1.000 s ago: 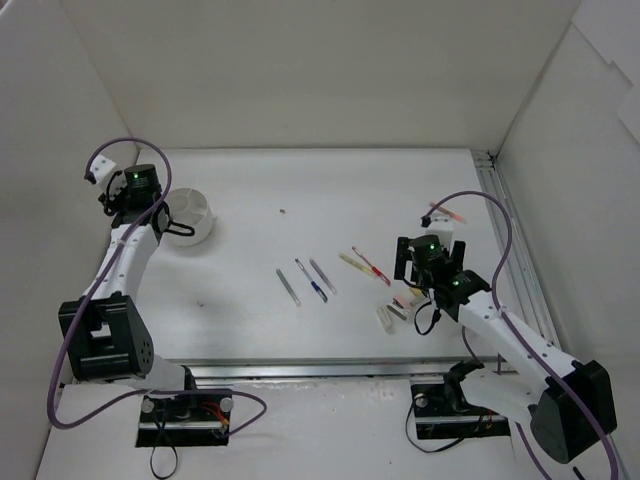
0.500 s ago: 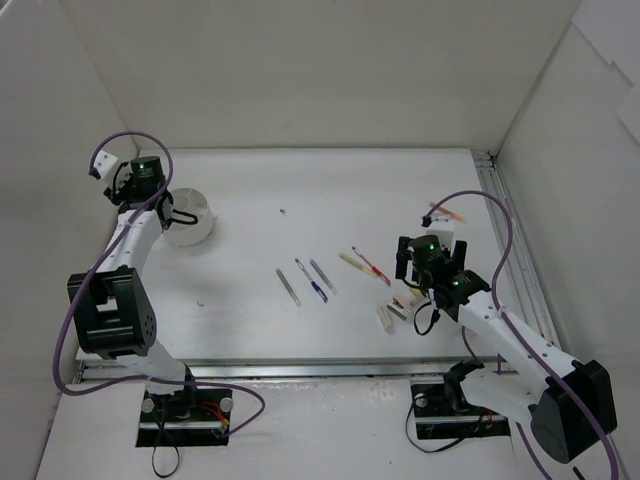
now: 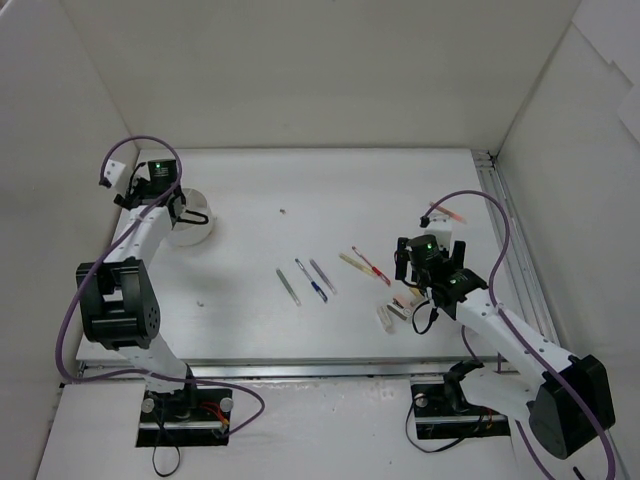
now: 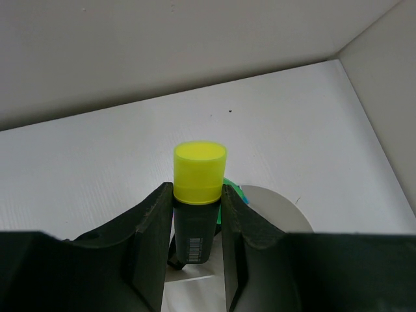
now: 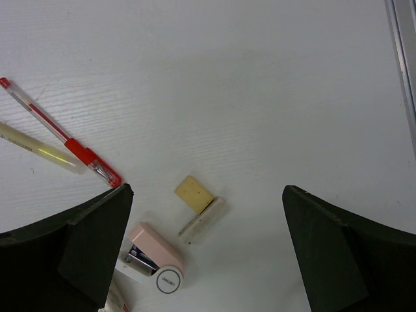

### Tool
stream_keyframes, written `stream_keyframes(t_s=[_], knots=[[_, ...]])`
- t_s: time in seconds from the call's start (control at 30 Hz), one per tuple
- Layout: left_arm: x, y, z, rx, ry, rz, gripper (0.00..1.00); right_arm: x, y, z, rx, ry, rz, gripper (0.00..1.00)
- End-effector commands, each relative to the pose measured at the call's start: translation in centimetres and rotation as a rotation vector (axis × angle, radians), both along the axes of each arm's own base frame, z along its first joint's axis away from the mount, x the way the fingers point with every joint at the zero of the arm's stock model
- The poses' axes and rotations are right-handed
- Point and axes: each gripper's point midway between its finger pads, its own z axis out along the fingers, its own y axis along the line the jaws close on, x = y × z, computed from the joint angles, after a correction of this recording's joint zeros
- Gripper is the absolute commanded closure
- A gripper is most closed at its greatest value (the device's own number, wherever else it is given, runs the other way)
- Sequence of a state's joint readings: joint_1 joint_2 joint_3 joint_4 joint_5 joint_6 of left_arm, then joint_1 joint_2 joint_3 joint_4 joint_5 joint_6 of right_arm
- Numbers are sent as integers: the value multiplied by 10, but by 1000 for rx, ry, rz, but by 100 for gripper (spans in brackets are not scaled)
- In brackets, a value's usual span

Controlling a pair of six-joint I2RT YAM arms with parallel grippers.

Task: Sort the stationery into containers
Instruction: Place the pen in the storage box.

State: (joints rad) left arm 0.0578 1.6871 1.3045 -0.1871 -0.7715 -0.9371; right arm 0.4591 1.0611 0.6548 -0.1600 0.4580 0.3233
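Left gripper (image 4: pixel 198 205) is clamped tight on a black highlighter (image 4: pixel 195 224), its yellow cap poking up past the fingertips. It hangs over the round white tub (image 3: pixel 197 235), probably over the rim rather than dead centre; the top view is too small for me to be sure. The tub sits far left on the table (image 3: pixel 400 190), near the left wall (image 3: pixel 50 150), so that side is tight, with open surface to its right. Only the left wrist view shows a green end (image 4: pixel 231 190) lying in the tub; I can't tell which compartment.

Right gripper (image 5: pixel 205 195) is spread wide, holding nothing, hovering above the table. Its wrist view shows a tan eraser block (image 5: pixel 194 193) touching a white stick (image 5: pixel 203 217), with a pink stapler-like piece (image 5: pixel 156 257) just beside them. A red pen (image 5: pixel 62 143) and a beige stick (image 5: pixel 39 148) lie side by side to the left. The metal rail (image 5: pixel 404 58) is well apart, with bare table between.

Only the top view shows the three thin pens (image 3: pixel 310 280) mid-table between the arms, and a pink item (image 3: pixel 447 213) near the right edge.
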Motion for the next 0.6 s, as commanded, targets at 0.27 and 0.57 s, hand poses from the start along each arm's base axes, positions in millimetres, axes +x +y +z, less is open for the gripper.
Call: stream_keyframes(t_s=[0.27, 0.57], knots=[[0, 4, 12, 39, -62, 139, 78, 16, 1, 25, 6, -89, -29, 2], [-5, -9, 8, 56, -42, 154, 64, 16, 2, 23, 7, -84, -26, 2]])
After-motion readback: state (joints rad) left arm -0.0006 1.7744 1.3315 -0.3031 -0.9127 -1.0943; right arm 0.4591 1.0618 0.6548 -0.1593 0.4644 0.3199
